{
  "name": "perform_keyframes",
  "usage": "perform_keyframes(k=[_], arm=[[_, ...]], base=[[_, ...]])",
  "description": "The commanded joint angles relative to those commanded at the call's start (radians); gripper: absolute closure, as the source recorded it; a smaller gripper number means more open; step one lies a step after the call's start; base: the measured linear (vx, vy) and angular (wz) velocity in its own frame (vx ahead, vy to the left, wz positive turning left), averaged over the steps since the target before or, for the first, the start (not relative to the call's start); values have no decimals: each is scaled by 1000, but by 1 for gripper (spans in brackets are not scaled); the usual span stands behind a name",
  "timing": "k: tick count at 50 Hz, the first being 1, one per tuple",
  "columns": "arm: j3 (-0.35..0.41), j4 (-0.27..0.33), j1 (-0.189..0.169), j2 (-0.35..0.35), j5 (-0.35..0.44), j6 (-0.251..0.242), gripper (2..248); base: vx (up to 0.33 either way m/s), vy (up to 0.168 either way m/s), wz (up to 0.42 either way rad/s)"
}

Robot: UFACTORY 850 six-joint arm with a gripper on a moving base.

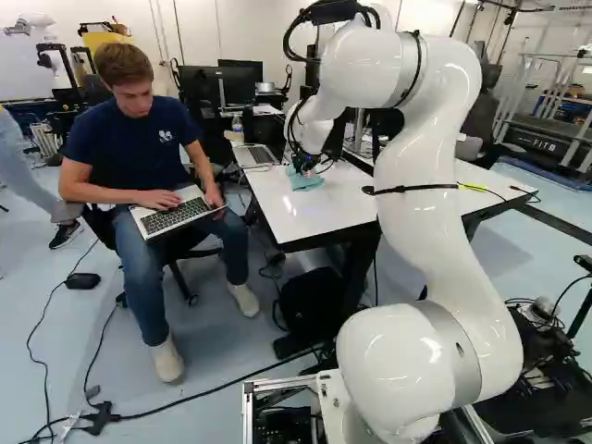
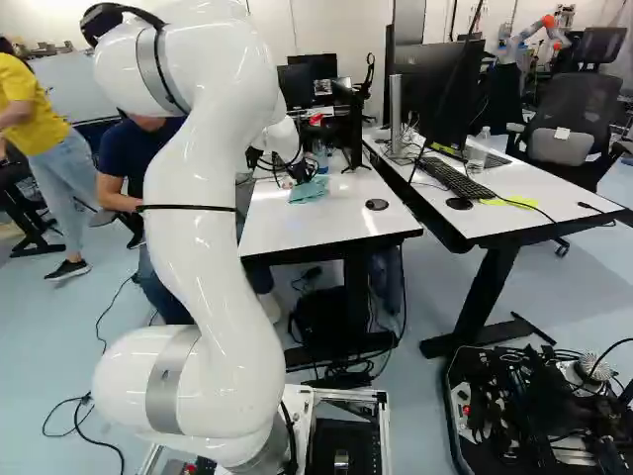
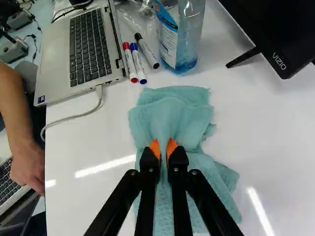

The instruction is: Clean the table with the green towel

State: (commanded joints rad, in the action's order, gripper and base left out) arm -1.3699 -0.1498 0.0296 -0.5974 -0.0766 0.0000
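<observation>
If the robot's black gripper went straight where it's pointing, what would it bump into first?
Probably the crumpled blue-green cloth towel: the black gripper points down at it and seems to pinch a fold. Under that is the shiny white tabletop, though how close is hard to tell.

Premises are a robotics lab. Evidence noted: a large white robot arm [image 2: 213, 247]; another robot [image 2: 524, 35] at the back of the right base view; exposed electronics [image 2: 534, 411]; cables [image 1: 199, 393] across the floor; a laptop [image 3: 91, 46] on the white worktop [image 2: 307, 228]; a monitor [image 2: 440, 89] and an office chair [image 2: 574, 114].
</observation>
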Motion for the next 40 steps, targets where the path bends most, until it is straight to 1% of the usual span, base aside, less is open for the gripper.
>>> perform_keyframes(k=[11,19,29,40], arm=[[32,0,-5,23,0,0,214],[37,0,-16,27,0,0,214],[20,0,-35,14,-3,0,214],[-21,0,-50,-15,-3,0,214]], base=[[0,0,0],[0,0,0],[0,0,0],[0,0,0]])
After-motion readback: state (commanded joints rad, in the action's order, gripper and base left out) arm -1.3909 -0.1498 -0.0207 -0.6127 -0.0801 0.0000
